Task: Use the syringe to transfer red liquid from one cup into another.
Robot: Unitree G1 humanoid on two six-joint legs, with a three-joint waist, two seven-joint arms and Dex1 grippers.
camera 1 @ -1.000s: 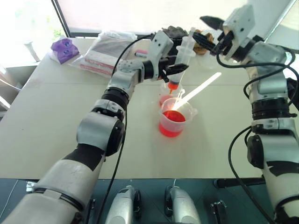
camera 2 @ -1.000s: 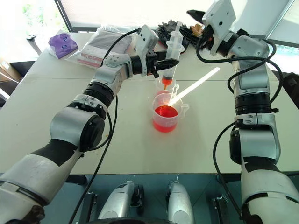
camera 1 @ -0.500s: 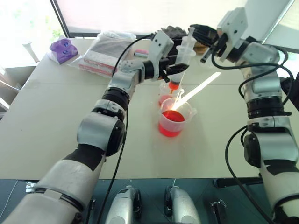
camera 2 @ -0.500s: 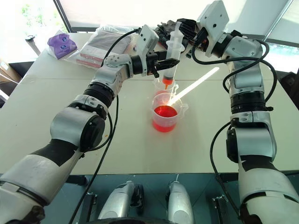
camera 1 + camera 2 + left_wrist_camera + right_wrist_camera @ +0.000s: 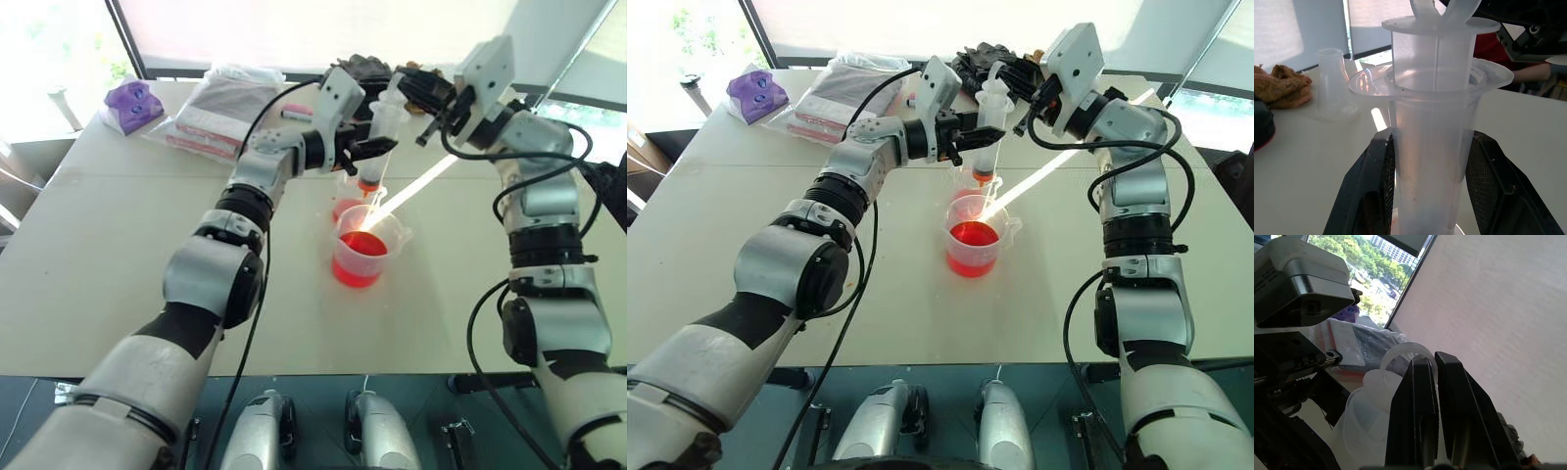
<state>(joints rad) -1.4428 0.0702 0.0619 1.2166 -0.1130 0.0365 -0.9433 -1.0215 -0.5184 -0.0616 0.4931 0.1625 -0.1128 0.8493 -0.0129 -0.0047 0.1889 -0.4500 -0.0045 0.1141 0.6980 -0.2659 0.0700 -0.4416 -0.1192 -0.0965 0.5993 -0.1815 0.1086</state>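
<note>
My left gripper [image 5: 369, 147] is shut on the barrel of the clear syringe [image 5: 384, 116] and holds it upright. The barrel fills the space between its black fingers [image 5: 1371, 196]. The orange tip [image 5: 367, 181] hangs just above the smaller clear cup [image 5: 343, 206], which holds a little red liquid. In front of it stands the spouted beaker [image 5: 361, 257], with red liquid [image 5: 362, 245] in its lower half. My right gripper [image 5: 404, 80] is shut, its fingertips against the ring at the top of the white plunger [image 5: 1403, 355].
A wrapped pink-and-white package [image 5: 220, 113] and a purple object [image 5: 134, 103] lie at the far left of the table [image 5: 118, 245]. A dark cloth pile [image 5: 364, 67] sits at the back. A clear conical flask and a brown rag [image 5: 1278, 88] lie beyond the syringe.
My right gripper has swung left and down from the back right to the plunger's top and has shut. The left gripper and the syringe have stayed over the smaller cup.
</note>
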